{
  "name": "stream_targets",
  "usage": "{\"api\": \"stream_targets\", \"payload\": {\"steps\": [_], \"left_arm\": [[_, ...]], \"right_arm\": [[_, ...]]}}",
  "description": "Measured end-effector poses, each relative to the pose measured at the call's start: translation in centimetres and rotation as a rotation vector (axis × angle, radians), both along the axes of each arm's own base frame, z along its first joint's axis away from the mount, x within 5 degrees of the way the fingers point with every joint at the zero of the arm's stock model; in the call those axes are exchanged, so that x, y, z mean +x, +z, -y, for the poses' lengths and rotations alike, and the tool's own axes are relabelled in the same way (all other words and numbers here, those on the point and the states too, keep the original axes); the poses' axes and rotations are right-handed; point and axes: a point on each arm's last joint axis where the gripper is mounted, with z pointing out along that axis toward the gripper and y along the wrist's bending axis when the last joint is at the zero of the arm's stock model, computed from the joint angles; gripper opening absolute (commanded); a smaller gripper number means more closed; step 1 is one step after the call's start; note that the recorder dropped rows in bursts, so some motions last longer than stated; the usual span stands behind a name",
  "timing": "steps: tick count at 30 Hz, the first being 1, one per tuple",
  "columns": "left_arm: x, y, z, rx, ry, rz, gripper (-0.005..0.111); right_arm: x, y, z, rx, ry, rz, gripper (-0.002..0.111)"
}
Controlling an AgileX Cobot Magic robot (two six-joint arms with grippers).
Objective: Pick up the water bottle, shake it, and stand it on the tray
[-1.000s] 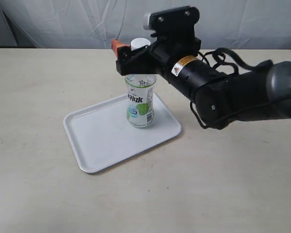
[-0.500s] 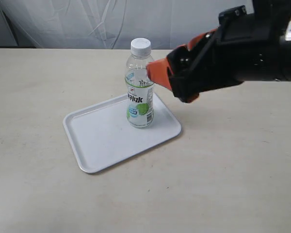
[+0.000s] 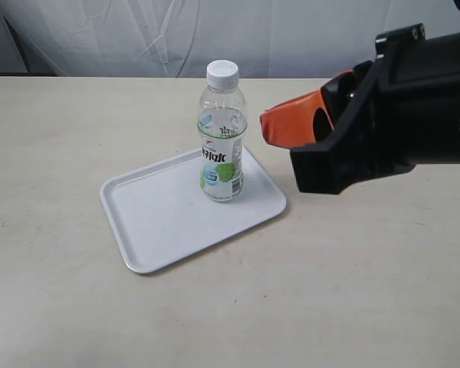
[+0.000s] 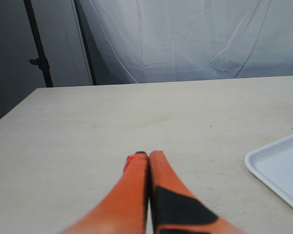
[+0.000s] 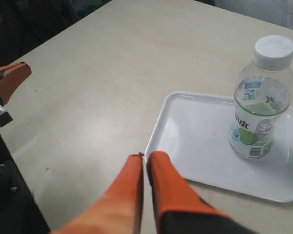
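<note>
Two robot grippers with orange fingers are over a pale beige table, and neither holds anything. A small clear water bottle, with a white screw cap and a white-and-green label, stands upright on a flat white tray, near the tray's far right corner in the exterior view. The right gripper looms large on the right of that view, its orange tip to the right of the bottle and clear of it. Its wrist view shows its two fingers drawn together, with only a thin slit between them, above the table by the tray's edge. The left gripper has its fingers pressed flat together over bare tabletop, with one corner of the tray showing in its wrist view. An orange tip at the edge of the right wrist view may be that left gripper, though too little shows to be sure. White cloth hangs behind the table.
</note>
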Motion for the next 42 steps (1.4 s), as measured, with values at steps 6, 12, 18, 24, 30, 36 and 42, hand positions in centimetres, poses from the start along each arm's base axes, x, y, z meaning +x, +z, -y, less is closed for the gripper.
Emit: {"api": "stream_targets", "payload": {"steps": [6,12,18,24,30,36,42], "left_arm": [[0.0,0.0,0.0,0.0,0.0,0.0,0.0],[0.0,0.0,0.0,0.0,0.0,0.0,0.0],[0.0,0.0,0.0,0.0,0.0,0.0,0.0],[0.0,0.0,0.0,0.0,0.0,0.0,0.0],[0.0,0.0,0.0,0.0,0.0,0.0,0.0],[0.0,0.0,0.0,0.0,0.0,0.0,0.0],[0.0,0.0,0.0,0.0,0.0,0.0,0.0]], "right_arm": [[0.2,0.3,-0.1,0.032,-0.019,0.023,0.009],[-0.2,2.3,1.2,0.135,-0.063,0.157,0.009],[0.5,3.6,6.7,0.206,-0.328,0.279,0.009],[-2.4,-0.6,13.3,0.222,-0.718,0.351,0.009],[-6.1,-5.3,15.0,0.215,-0.885,0.403,0.009],[-6.8,-8.6,15.1,0.18,-0.895,0.376,0.009],[-6.8,-11.2,16.0,0.087,-0.978,0.37,0.009]]}}
